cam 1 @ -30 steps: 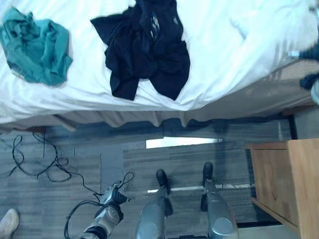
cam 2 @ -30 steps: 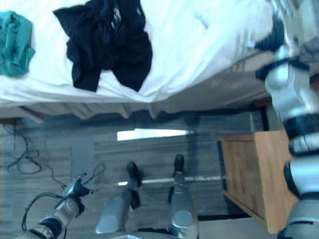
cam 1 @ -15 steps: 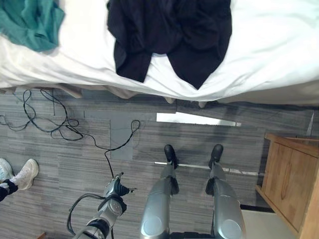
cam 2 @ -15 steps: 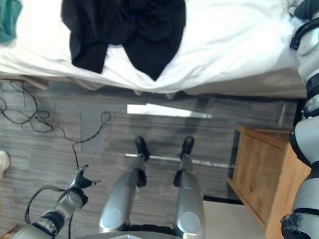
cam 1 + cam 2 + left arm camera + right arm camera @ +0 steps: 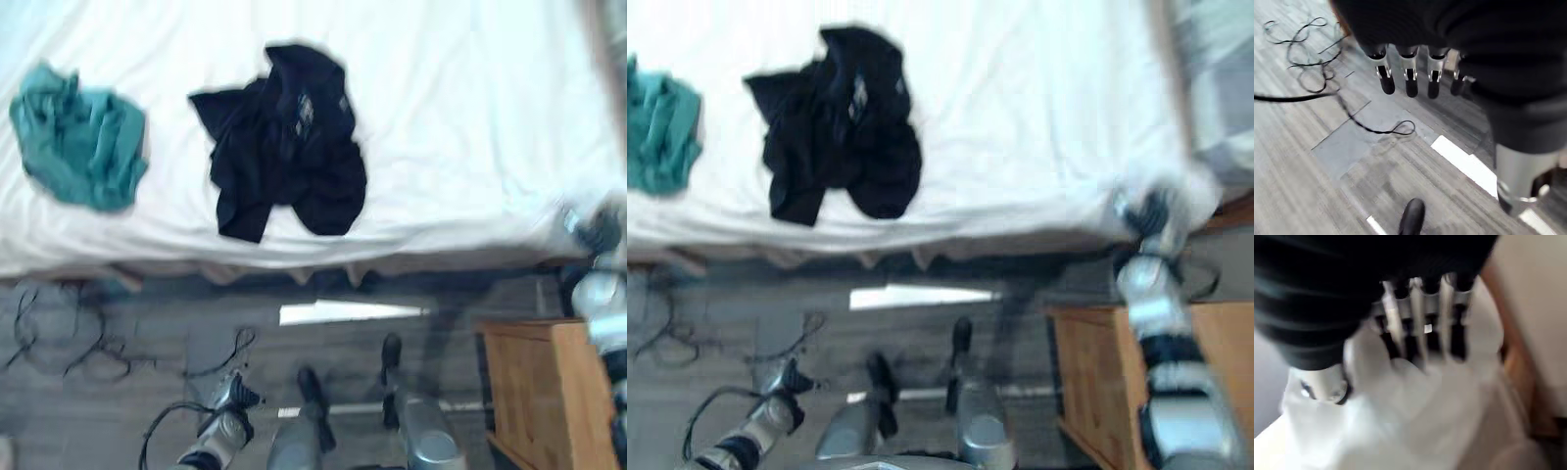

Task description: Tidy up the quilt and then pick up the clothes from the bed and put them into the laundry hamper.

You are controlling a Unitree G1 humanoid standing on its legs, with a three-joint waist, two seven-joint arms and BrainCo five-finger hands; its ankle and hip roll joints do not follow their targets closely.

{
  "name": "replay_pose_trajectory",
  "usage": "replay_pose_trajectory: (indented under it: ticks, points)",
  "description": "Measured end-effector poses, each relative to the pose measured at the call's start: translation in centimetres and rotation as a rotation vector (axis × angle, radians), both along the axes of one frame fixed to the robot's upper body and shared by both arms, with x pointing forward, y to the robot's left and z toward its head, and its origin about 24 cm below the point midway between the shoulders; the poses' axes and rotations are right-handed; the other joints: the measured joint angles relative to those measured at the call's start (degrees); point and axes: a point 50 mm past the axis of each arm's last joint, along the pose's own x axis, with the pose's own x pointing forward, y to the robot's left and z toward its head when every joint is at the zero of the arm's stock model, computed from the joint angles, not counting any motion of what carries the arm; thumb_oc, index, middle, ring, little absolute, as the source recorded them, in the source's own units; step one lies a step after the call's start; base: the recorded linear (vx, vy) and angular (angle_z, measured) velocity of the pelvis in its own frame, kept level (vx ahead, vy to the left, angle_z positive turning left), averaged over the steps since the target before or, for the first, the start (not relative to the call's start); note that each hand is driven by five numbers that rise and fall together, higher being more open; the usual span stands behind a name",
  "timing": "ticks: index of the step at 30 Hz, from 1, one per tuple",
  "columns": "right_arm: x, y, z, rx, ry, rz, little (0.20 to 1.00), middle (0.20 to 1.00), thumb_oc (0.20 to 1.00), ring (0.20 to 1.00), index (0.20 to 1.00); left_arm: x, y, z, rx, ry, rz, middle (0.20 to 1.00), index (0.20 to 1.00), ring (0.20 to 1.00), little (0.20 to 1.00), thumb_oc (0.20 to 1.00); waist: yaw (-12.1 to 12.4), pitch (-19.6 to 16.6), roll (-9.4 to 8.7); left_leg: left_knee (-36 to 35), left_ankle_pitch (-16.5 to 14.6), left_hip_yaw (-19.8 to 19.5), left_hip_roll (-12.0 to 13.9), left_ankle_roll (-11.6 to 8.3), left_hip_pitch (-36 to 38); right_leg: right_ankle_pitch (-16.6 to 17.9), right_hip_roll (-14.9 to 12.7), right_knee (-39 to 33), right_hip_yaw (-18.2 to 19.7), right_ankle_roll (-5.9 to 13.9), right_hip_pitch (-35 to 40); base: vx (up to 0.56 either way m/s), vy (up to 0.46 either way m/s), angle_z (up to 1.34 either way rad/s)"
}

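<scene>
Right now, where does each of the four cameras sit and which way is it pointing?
Left eye view: head camera, looking down at the white quilt, black clothes, teal clothes; left robot hand low.
Right eye view: same scene slightly offset; right robot hand at the quilt's corner above a wooden nightstand.
Left wrist view: looks along the left robot hand's straight fingers at the floor.
Right wrist view: looks along fingers curled into white quilt.
Both eye views share the bed and clothes.
</scene>
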Motion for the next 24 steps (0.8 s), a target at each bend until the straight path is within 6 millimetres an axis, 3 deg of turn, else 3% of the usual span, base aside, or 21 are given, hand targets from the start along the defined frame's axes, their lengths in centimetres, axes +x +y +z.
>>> replay_pose_trajectory:
  ticks: [2,3,4,7,9,10,11,14,17,18,19,21,23,24]
  points:
    - [-4.1,0.7,-6.0,0.145,0.165,-0.087,1.000,1.000,1.000,1.000,1.000,-0.5,-0.8,-0.5,-0.005,0.030,-0.016,1.000,1.000,1.000,1.000,1.000,-1.5,-2.0,-0.16,0.0,-1.3,0.9,0.3,-0.57,2.4,-0.5,0.5,-0.1,1.0,0.56,1.5,0.10,0.042,-0.35]
    - [-7.1,1.4,-9.4,0.262,0.262,-0.173,1.000,1.000,1.000,1.000,1.000,-1.7,-0.4,-1.0,-0.003,0.067,0.012,1.000,1.000,1.000,1.000,1.000,-2.4,-4.6,-0.12,0.0,-2.7,1.8,1.1,-0.57,3.4,-1.0,1.0,-0.1,2.2,0.70,2.3,0.09,0.044,-0.53]
    - [-8.7,1.9,-11.1,0.326,0.314,-0.212,1.000,1.000,1.000,1.000,1.000,-2.0,-0.5,-1.2,-0.009,0.082,0.026,1.000,1.000,1.000,1.000,1.000,-3.1,-5.4,-0.09,-0.3,-3.1,2.5,1.0,-0.08,3.9,-1.0,1.0,-0.1,2.5,0.77,2.7,0.09,0.031,-0.45]
    - [-11.7,1.9,-13.6,0.446,0.381,-0.329,1.000,1.000,1.000,1.000,1.000,-2.0,-0.7,-1.2,-0.017,0.084,0.028,1.000,1.000,1.000,1.000,1.000,-4.6,-6.9,0.05,-0.4,-3.6,3.1,0.8,0.72,4.6,-0.9,0.5,-0.1,2.4,0.88,2.5,0.07,0.032,-0.14]
    - [-13.1,1.7,-14.3,0.526,0.383,-0.420,1.000,1.000,1.000,1.000,1.000,-3.8,-0.8,-1.9,-0.022,0.130,0.040,1.000,1.000,1.000,1.000,1.000,-4.4,-9.7,0.40,-0.4,-3.6,3.5,1.0,0.95,4.6,-0.9,0.9,-0.1,2.5,0.85,2.5,0.02,0.039,-0.07]
    - [-12.8,0.9,-13.7,0.520,0.342,-0.438,0.376,0.376,0.376,0.376,0.376,-4.5,-0.9,-2.2,-0.027,0.147,0.045,1.000,1.000,1.000,1.000,1.000,-4.2,-10.8,0.73,-0.4,-3.5,3.6,1.1,1.03,4.5,-0.9,0.9,-0.4,2.5,0.86,2.4,0.00,0.046,-0.02]
    - [-12.8,0.9,-13.7,0.520,0.342,-0.438,0.200,0.200,0.200,0.200,0.200,-4.5,-0.9,-2.2,-0.027,0.147,0.045,1.000,1.000,1.000,1.000,1.000,-4.2,-10.8,0.73,-0.4,-3.5,3.6,1.1,1.03,4.5,-0.9,0.9,-0.4,2.5,0.86,2.4,-0.02,0.036,0.02]
    - [-8.2,-1.1,-8.1,0.378,0.121,-0.310,0.200,0.200,0.200,0.200,0.200,-6.5,-1.2,-2.9,-0.038,0.199,0.060,1.000,1.000,1.000,1.000,1.000,-3.9,-11.6,1.25,-0.1,-3.3,3.3,0.9,1.26,4.1,-0.4,0.7,-0.4,2.5,1.46,2.3,-0.09,0.012,0.03]
    - [-4.3,-2.5,-3.1,0.216,-0.003,-0.206,0.200,0.200,0.200,0.200,0.200,-7.0,-1.0,-2.9,-0.035,0.209,0.066,1.000,1.000,1.000,1.000,1.000,-3.1,-11.6,1.13,0.0,-2.7,2.8,0.5,1.55,2.3,0.0,0.3,-0.3,2.4,1.65,0.7,-0.17,-0.001,0.08]
    - [-0.4,-3.4,2.7,0.045,-0.102,-0.119,0.200,0.200,0.200,0.200,0.200,-6.8,-1.0,-2.9,-0.031,0.204,0.055,1.000,1.000,1.000,1.000,1.000,-2.1,-11.0,1.09,1.5,-2.1,2.4,-0.1,1.28,-0.8,0.8,-0.5,-0.1,2.4,2.05,-1.8,-0.20,0.004,0.11]
    - [1.0,-3.6,5.5,-0.015,-0.179,-0.089,0.200,0.200,0.200,0.200,0.200,-6.3,-1.0,-2.8,-0.029,0.199,0.051,1.000,1.000,1.000,1.000,1.000,-1.7,-10.3,1.00,2.0,-1.9,2.3,-0.4,1.43,-1.7,1.7,-0.8,-0.1,2.4,1.56,-2.5,-0.23,0.006,0.13]
    - [5.7,-1.3,13.0,-0.115,-0.359,0.031,0.200,0.200,0.200,0.200,0.200,-5.7,-0.7,-2.6,-0.018,0.184,0.025,1.000,1.000,1.000,1.000,1.000,-0.6,-7.0,1.23,3.7,-1.7,1.9,-0.7,1.48,-4.5,2.3,-1.6,-0.1,2.0,2.08,-4.2,-0.14,0.003,0.11]
    - [7.4,-0.1,18.1,-0.172,-0.480,0.080,0.200,0.200,0.200,0.200,0.200,-4.0,-0.9,-2.1,-0.018,0.143,0.002,1.000,1.000,1.000,1.000,1.000,-0.7,-4.1,1.81,4.6,-1.4,0.9,-1.0,1.77,-6.5,2.7,-1.9,-0.1,1.5,2.43,-5.6,-0.10,-0.028,0.33]
    - [8.1,0.1,22.5,-0.230,-0.565,0.092,0.200,0.200,0.200,0.200,0.200,-2.1,-1.0,-1.3,-0.033,0.078,0.001,1.000,1.000,1.000,1.000,1.000,2.4,-1.4,3.38,4.6,-0.5,-0.3,-1.2,2.11,-8.6,3.1,-2.5,-0.1,0.6,2.27,-6.9,-0.10,-0.026,0.46]
